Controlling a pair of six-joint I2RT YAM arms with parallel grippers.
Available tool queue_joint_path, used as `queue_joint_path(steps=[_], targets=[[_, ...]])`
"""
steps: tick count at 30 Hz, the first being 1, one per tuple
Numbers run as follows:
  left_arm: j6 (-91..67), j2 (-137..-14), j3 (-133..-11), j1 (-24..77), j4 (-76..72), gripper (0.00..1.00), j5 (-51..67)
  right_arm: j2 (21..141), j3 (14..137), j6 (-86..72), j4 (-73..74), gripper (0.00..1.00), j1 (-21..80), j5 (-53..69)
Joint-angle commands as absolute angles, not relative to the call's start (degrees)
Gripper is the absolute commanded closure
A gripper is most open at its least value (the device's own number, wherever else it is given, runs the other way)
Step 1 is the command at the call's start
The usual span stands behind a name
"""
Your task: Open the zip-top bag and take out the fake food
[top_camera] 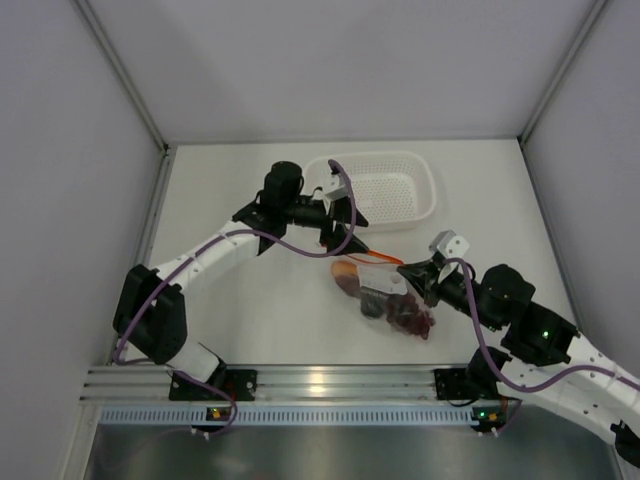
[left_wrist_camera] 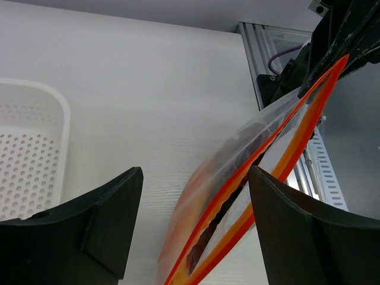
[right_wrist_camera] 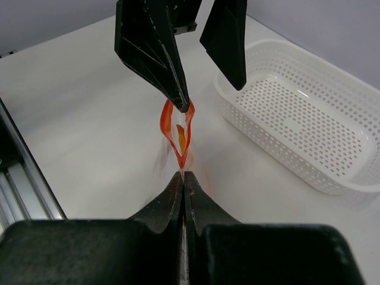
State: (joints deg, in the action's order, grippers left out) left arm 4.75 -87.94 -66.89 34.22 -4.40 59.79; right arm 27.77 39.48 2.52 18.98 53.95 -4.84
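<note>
The clear zip-top bag (top_camera: 385,290) hangs tilted between my two grippers, its orange-red zip strip (top_camera: 375,258) on top and partly parted. Inside I see the dark red grape cluster (top_camera: 410,318), an orange-and-maroon piece (top_camera: 348,275) and a small dark fruit (top_camera: 375,303). My right gripper (top_camera: 420,275) is shut on the near end of the strip (right_wrist_camera: 180,133). My left gripper (top_camera: 338,225) is open at the far end; the parted strip (left_wrist_camera: 261,154) runs between its fingers (left_wrist_camera: 285,225), close to the right one. The left gripper (right_wrist_camera: 212,96) also shows in the right wrist view.
A white perforated basket (top_camera: 425,205) stands just behind the bag at the back of the table; it also shows in the left wrist view (left_wrist_camera: 29,148) and the right wrist view (right_wrist_camera: 309,119). The aluminium rail (top_camera: 320,382) runs along the near edge.
</note>
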Motion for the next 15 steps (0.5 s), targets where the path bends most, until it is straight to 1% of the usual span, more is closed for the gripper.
queue_joint_path(steps=[1,5,11,15], targets=[[5.8,-88.9,-67.0,34.4,-7.0,0.23,62.7,27.1,43.0,3.0,14.6,1.00,53.4,-4.4],[6.5,-89.6,-66.1,34.5,-4.4,0.27,64.2,27.2,43.1,3.0,14.5,1.00,53.4,-4.7],[6.5,-89.9,-63.8,34.5,-4.5,0.28,65.8,27.9,43.0,2.9,14.5,1.00,53.4,-4.6],[6.5,-91.0,-63.7,34.4,-4.5,0.40,65.7,28.0,43.1,2.8,14.2,1.00,53.4,-4.7]])
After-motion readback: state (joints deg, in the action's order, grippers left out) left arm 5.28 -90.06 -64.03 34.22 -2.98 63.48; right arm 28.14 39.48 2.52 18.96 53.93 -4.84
